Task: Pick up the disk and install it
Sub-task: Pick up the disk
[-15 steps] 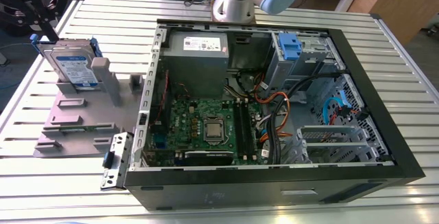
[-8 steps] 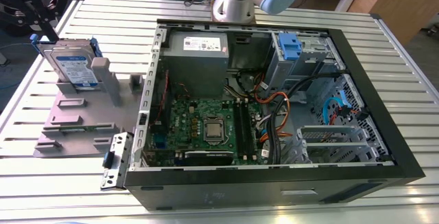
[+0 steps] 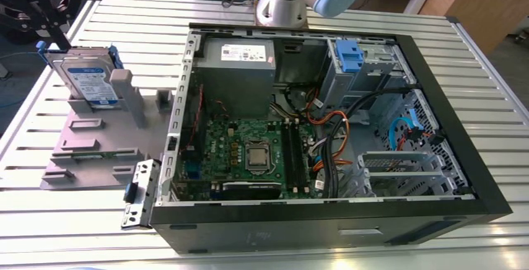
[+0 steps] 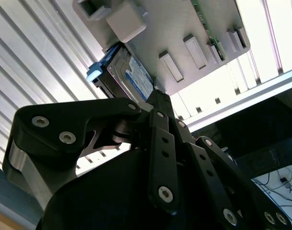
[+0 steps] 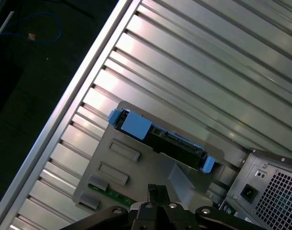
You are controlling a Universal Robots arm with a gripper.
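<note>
At the exterior view's left, the black robot gripper (image 3: 58, 34) is held just above the flat silver metal disk with blue rails (image 3: 89, 81), which is stood upright in a grey plastic stand (image 3: 99, 140) on the ribbed metal worktop (image 3: 74, 220). The fingers (image 5: 153, 192) are seen pressed together, with nothing held. Toward the exterior view's right, the open black computer case (image 3: 331, 226) is not yet given the disk; both steps are judged undone.

The flat silver rectangular metal disk with a blue-and-white label (image 3: 89, 83) is held upright in a grey plastic fixture (image 3: 93, 135) on the ribbed metal surface (image 3: 74, 220), beside an open black computer case (image 3: 331, 222). The black gripper (image 3: 56, 38) is seen just above the disk.
</note>
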